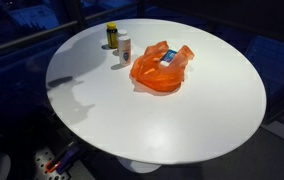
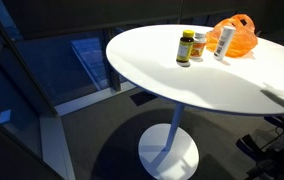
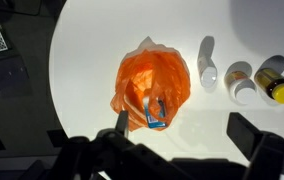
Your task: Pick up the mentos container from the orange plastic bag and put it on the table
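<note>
The gripper (image 3: 182,128) is hovering above the round white table (image 3: 92,45) and is showing only in the wrist view. Its two dark fingers (image 3: 122,122) are standing wide apart and are holding nothing. The orange plastic bag (image 3: 152,80) is lying crumpled on the tabletop, towards the middle of it. One fingertip is showing just at the bag's near edge, but it is well above the plastic, not touching it. The mentos container (image 3: 157,110) is lying inside the bag, and its blue and white label is showing through the bag's opening at the near side. To the right of the bag three containers are standing in a loose row, apart from the bag: a white bottle (image 3: 208,65) nearest to it, then a white-lidded jar (image 3: 240,82), then a yellow-capped bottle (image 3: 275,88) farthest right. In an exterior view the table is resting on a single white pedestal base (image 2: 169,155) on a dark floor
</note>
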Tool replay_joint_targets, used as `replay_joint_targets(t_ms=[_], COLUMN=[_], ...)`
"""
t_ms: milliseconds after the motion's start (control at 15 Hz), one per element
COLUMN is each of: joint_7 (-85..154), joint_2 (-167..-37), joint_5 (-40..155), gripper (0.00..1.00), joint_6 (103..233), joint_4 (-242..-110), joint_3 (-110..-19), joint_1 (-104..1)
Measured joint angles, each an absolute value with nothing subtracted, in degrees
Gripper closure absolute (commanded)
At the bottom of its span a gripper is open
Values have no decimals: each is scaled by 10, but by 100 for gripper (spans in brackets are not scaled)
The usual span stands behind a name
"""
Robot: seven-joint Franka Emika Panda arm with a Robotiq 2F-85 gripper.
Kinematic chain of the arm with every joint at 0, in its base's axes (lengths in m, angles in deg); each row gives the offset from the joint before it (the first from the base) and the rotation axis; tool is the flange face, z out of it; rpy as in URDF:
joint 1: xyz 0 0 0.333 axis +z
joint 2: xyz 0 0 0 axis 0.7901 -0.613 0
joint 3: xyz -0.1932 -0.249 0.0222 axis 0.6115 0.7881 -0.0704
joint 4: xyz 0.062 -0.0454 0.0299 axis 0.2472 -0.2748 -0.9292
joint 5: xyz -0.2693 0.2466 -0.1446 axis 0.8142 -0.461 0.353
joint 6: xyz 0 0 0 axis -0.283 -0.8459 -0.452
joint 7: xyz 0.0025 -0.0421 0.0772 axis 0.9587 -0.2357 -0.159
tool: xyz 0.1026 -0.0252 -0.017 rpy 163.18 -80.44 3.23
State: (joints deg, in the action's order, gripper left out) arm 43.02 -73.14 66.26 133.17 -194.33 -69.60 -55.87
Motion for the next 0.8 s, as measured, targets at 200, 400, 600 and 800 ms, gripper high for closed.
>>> replay_joint_targets(t_ms=[200, 400, 600, 800], joint_7=[427, 427, 427, 427], joint_2=[-765, -796, -824, -847], joint_5=[666, 673, 674, 674], gripper=[0, 0, 0, 0], joint_6=[1344, 1353, 1361, 1368], joint_4=[-1933, -1928, -1923, -1913], joint_3=[-677, -660, -644, -632], joint_1=[-567, -575, -583, -587])
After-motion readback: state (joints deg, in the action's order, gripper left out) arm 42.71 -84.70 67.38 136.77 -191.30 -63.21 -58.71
